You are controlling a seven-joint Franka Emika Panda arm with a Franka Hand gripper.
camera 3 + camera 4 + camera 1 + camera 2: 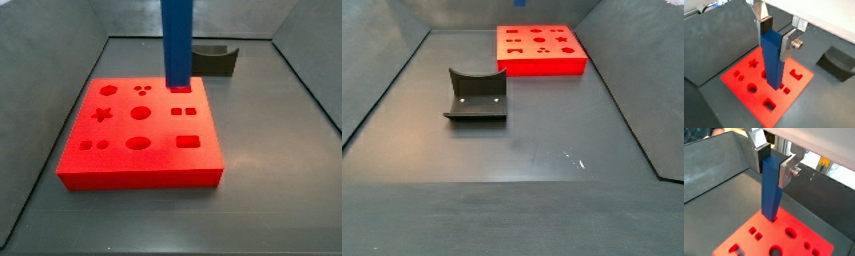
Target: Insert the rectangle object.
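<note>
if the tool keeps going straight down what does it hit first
The tool, shut on the upright blue bar, points down at the red block. The bar's lower end would likely meet the block's top first, near a rectangular hole; exact alignment is unclear.

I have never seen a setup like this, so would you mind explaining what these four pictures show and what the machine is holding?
This is a single robot arm ending in a gripper with two flat silver fingers. Two pictures come from cameras on the arm's wrist, looking down along the fingers. The other two come from cameras fixed beside the dark table.

The fingers are closed on a tall blue bar, the rectangle object, held upright. In a side view its lower end overlaps a hole near the far edge of the red block; the bar hangs in the air above the block, in no hole.

The red block is flat, with holes of several shapes, among them a star, circles and squares. A small dark block with a curved notch sits apart from it.
</note>
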